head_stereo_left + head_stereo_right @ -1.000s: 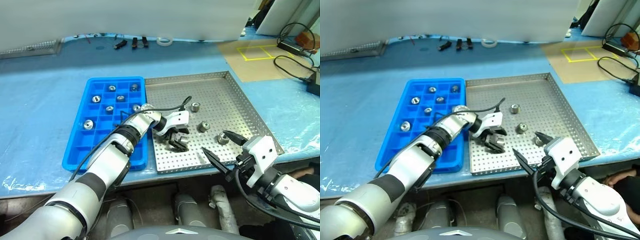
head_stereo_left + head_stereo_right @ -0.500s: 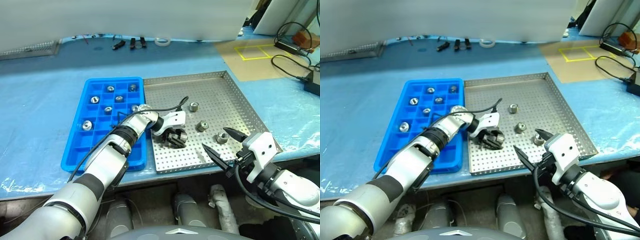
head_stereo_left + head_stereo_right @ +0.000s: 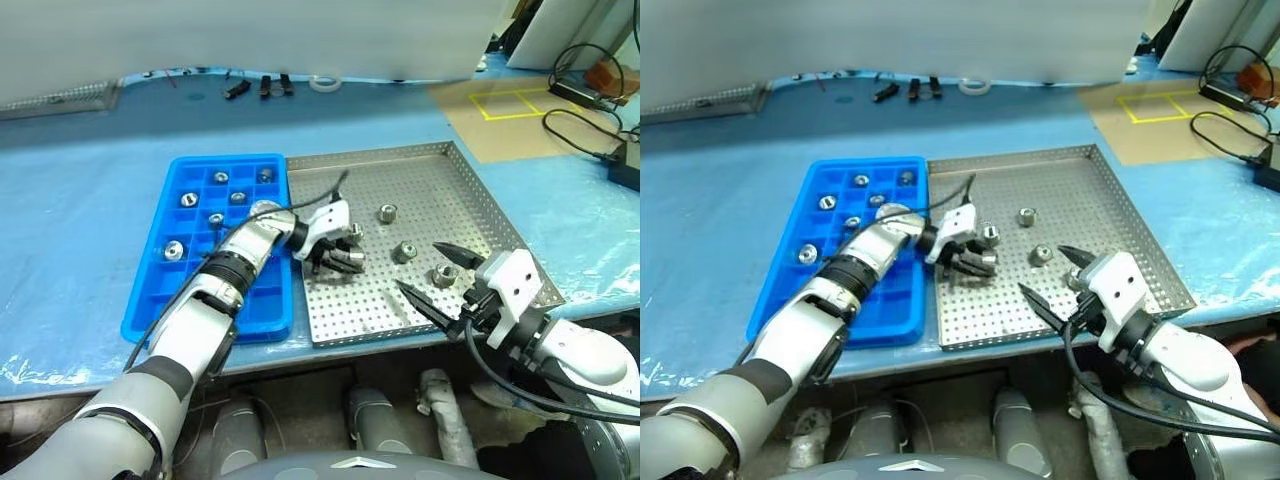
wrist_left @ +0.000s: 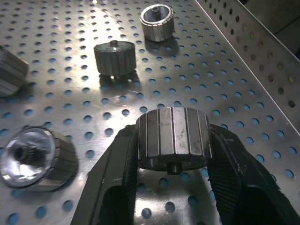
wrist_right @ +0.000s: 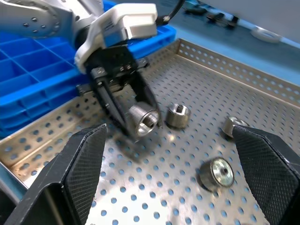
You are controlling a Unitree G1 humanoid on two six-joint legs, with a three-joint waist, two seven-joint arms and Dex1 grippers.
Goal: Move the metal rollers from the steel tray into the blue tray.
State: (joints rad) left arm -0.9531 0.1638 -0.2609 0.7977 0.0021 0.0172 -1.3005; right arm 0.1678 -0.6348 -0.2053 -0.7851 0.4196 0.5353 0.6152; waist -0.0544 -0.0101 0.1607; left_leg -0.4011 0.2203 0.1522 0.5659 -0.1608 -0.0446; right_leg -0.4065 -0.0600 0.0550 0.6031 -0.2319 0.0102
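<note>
— What has the left gripper (image 3: pixel 340 258) got?

— One roller (image 4: pixel 172 137), clamped between its two black fingers (image 4: pixel 117 183). It hangs over the left part of the steel tray (image 3: pixel 480 205), just right of the blue tray (image 3: pixel 160 295). In the right wrist view the roller's dark hole faces the camera and it looks clear of the perforated floor.

— And the right gripper (image 3: pixel 428 282)?

— Spread wide, gripping nothing. It sits at the near right edge of the steel tray, fingers pointing in over the floor.

— Where are the other rollers?

— Four lie loose on the steel tray. One (image 3: pixel 354 232) is just beside the left gripper, on its far side. One (image 3: pixel 388 212) sits farther back, near the middle. Another (image 3: pixel 404 251) is nearer and to the right, and the last (image 3: pixel 445 274) lies close to the right gripper's fingertips.

— Anything in the blue tray?

— Yes, rollers sit in several compartments in its far half, one to a cell, for example one (image 3: pixel 175 248) on the left side. The near compartments hold none that I can see, though the left arm covers part of the right column.

— Beyond the trays?

— A white tape ring (image 3: pixel 323 82) and some small dark parts (image 3: pixel 262 86) at the far edge of the blue table (image 3: pixel 70 190).
</note>
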